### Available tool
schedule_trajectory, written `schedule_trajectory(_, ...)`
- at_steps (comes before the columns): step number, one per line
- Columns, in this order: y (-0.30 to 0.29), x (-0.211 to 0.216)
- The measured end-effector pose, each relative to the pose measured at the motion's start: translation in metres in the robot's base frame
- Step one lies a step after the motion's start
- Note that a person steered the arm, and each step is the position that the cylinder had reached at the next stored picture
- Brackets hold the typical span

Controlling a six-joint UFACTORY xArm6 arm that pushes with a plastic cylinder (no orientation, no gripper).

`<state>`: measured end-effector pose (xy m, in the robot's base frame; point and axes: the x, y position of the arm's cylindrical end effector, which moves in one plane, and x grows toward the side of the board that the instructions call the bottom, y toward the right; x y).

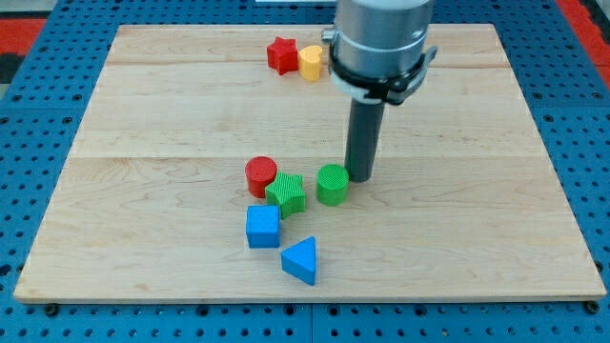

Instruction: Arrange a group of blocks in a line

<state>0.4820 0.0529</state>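
My tip (360,177) rests on the board just right of the green cylinder (333,184), close to touching it. Left of that cylinder lie a green star-shaped block (287,193) and a red cylinder (260,176), the three forming a rough row. Below them sit a blue cube (263,227) and a blue triangle (300,260). At the view's top, a red star (281,54) and a yellow block (311,63) touch each other, just left of the arm's body.
The wooden board (143,114) lies on a blue perforated table (29,143). The arm's grey body (379,43) hangs over the board's top middle and hides part of it.
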Motion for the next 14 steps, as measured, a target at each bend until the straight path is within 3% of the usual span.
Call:
schedule_trajectory(1,0.003,0.005)
schedule_trajectory(2,0.007,-0.016)
schedule_trajectory(4,-0.009,0.032)
schedule_trajectory(6,0.011,0.035)
schedule_trajectory(7,0.004,0.009)
schedule_trajectory(9,-0.035,0.022)
schedule_trajectory(10,-0.033,0.023)
schedule_trajectory(11,0.006,0.033)
schedule_trajectory(12,0.009,0.133)
schedule_trajectory(13,-0.021,0.136)
schedule_trajectory(14,-0.132,0.137)
